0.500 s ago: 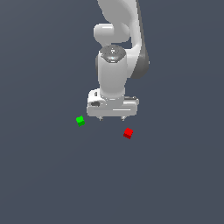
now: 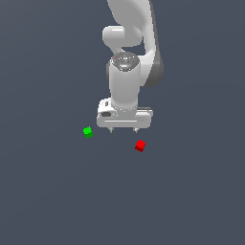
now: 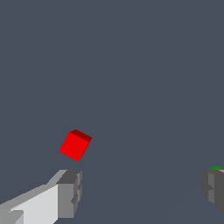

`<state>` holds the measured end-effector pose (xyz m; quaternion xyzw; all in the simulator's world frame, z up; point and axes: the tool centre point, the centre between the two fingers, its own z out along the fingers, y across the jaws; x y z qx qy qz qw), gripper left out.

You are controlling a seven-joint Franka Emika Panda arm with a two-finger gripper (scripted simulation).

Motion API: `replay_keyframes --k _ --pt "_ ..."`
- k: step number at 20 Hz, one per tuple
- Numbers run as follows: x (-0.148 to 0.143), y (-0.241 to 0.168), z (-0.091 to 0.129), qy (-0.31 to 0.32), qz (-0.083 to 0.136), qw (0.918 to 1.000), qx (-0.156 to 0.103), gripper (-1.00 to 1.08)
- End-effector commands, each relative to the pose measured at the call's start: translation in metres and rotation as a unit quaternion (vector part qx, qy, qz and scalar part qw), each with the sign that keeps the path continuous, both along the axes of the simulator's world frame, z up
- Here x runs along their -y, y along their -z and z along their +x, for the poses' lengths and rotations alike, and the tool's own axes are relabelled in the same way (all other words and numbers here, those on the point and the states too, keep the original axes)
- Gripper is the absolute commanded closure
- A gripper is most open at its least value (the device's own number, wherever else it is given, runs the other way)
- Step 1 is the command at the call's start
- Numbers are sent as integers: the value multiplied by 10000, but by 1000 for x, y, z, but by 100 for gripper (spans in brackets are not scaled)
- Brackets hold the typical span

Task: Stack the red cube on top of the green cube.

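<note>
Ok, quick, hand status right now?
Hand: open, empty, above the floor; red cube and green cube both untouched.

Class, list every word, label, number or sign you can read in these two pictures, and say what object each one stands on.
None: no readable text in either view.
The red cube and the green cube have plain faces with no marking.
The end effector and the white arm carry no legible label; small dark and reddish specks on the round wrist cap are too small to read as anything.
The grey floor bears no sign.
</note>
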<state>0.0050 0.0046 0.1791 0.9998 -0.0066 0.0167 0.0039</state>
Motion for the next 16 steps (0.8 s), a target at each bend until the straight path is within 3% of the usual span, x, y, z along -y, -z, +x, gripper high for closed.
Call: replay_keyframes --k 1,9,16 --pt "-4 5 -2 108 3 9999 -9 -92" --pt "-25 32 -9 710 19 9975 -46 -92" --pt "-52 65 -14 1437 40 9896 -91 -92"
